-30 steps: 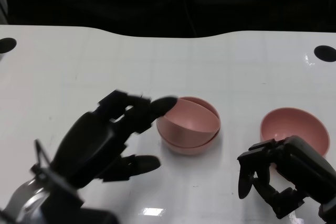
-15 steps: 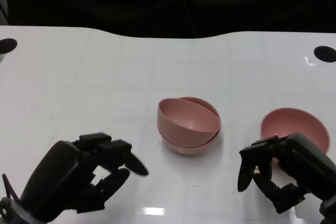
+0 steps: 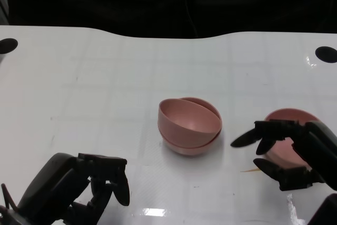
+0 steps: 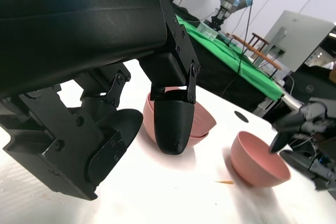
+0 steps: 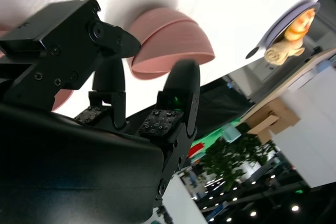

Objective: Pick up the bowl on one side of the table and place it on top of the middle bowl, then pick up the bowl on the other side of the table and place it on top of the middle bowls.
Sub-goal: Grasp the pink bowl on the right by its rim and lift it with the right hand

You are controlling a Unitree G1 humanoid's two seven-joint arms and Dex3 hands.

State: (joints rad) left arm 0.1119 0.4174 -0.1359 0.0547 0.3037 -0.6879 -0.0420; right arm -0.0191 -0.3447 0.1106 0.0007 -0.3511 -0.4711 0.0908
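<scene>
Pink plastic makes up all the bowls on the white table (image 3: 105,77). At the middle sit the stacked bowls (image 3: 189,126), the upper one tilted inside the lower so that its rim stands higher on the far-left side. To the robot's right, well apart from the stack, lies the single bowl (image 3: 287,140), upright on the table, its near part covered by the right hand (image 3: 292,151).

That right hand hangs over the single bowl with its fingers (image 3: 258,133) spread and reaching toward the stack, the thumb below them near the bowl's front edge; it grasps nothing, and whether any finger touches the rim cannot be told. The left hand (image 3: 79,188) is low at the near-left edge, well clear of the stack, fingers curled downward and holding nothing.

Between the stack and the single bowl, a thin orange sliver (image 4: 224,182) lies on the table, just beside the single bowl. Two dark round holes (image 3: 325,54) mark the table's far corners. In the left wrist view, a green-covered bench (image 4: 231,56) and a monitor (image 4: 304,40) stand beyond the table.
</scene>
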